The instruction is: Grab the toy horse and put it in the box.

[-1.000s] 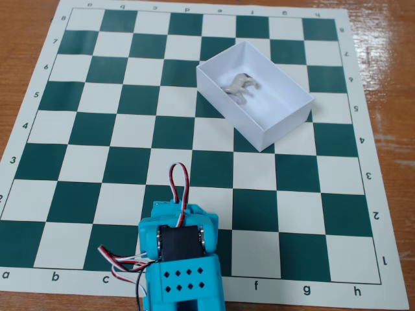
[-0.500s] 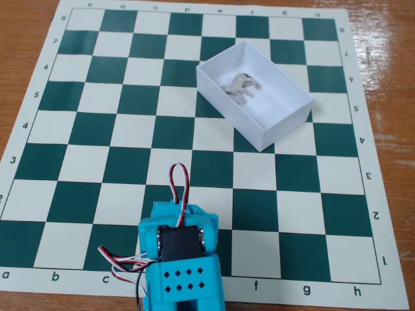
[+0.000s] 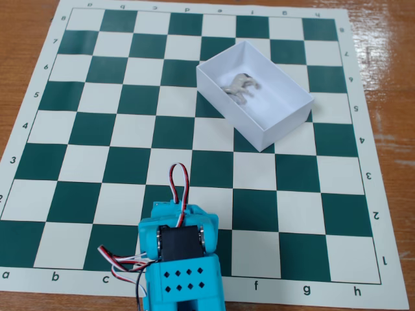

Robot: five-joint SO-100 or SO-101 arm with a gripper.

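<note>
The toy horse (image 3: 238, 86), a small white-grey figurine with dark markings, lies inside the box (image 3: 228, 111). The box is white, open-topped and set at an angle on the upper right part of the chessboard mat. The turquoise arm (image 3: 179, 256) is folded back at the bottom edge of the fixed view, well away from the box. Only its body, a black motor and looped wires show. The gripper's fingers are not visible.
A green-and-cream chessboard mat (image 3: 84, 129) covers most of a wooden table (image 3: 389, 65). Red, white and black cables (image 3: 178, 184) loop up from the arm near the board's bottom rows.
</note>
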